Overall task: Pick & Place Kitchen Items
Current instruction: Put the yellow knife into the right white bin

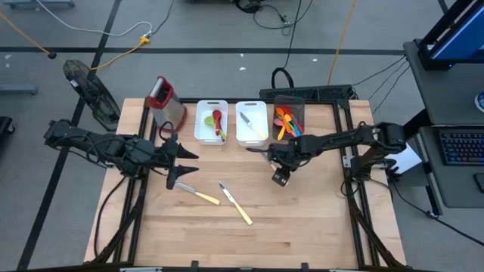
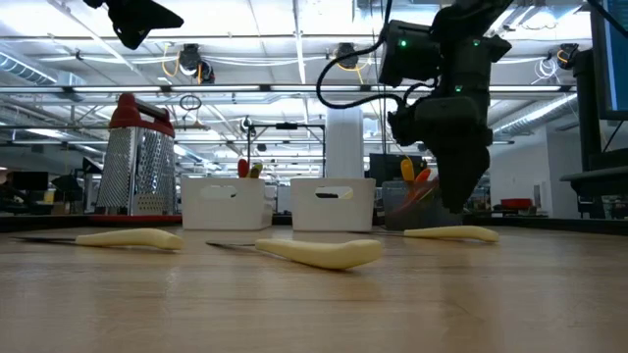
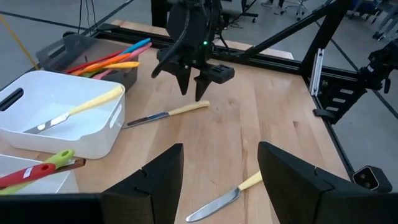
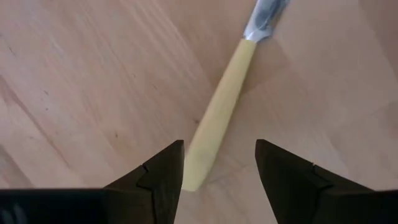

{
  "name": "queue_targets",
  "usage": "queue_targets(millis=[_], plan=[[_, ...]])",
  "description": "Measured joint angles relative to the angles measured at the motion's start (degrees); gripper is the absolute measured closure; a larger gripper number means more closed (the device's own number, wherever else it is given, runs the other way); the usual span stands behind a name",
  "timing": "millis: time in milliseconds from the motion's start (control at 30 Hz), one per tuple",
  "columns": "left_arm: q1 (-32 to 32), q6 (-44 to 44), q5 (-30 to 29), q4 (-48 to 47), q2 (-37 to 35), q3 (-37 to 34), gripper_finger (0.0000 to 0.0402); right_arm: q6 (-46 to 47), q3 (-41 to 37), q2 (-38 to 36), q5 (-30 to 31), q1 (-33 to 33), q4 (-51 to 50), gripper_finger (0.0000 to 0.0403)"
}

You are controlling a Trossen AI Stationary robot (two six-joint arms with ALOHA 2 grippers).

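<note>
Three yellow-handled metal knives lie flat on the wooden table. My right gripper points down, open, just above one knife. Its fingers stand on either side of the handle's free end without touching it. The other two knives lie nearer the table's front edge. My left gripper waits open above the table's left part, with one of those knives below it.
Along the far edge stand a red-topped metal grater, a white bin with green and red utensils, a second white bin with a yellow-handled knife, and a dark bin holding orange, pink and blue utensils.
</note>
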Motion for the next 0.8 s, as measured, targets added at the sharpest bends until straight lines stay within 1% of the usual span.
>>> queue_targets(millis=[100,267,467,600,667,800], plan=[[0.0,0.0,-0.1,-0.6,0.0,0.0,0.019,1.4,0.0,0.9,-1.0,0.0,0.1,0.0208],[0.0,0.0,-0.2,-0.8,0.0,0.0,0.019,1.3,0.0,2.8,-0.6,0.0,0.1,0.0208],[0.0,0.0,-0.5,-0.9,0.0,0.0,0.019,1.3,0.1,6.8,2.1,0.0,1.1,0.0208],[0.0,0.0,-0.6,-1.1,0.0,0.0,0.019,2.0,0.3,9.6,2.5,0.1,0.9,0.0208],[0.0,0.0,-0.6,-1.1,0.0,0.0,0.019,2.3,0.3,11.2,2.9,0.1,-0.7,0.0208],[0.0,0.0,-0.6,-1.1,0.0,0.0,0.019,2.4,0.2,13.1,5.6,0.6,-3.5,0.0215]])
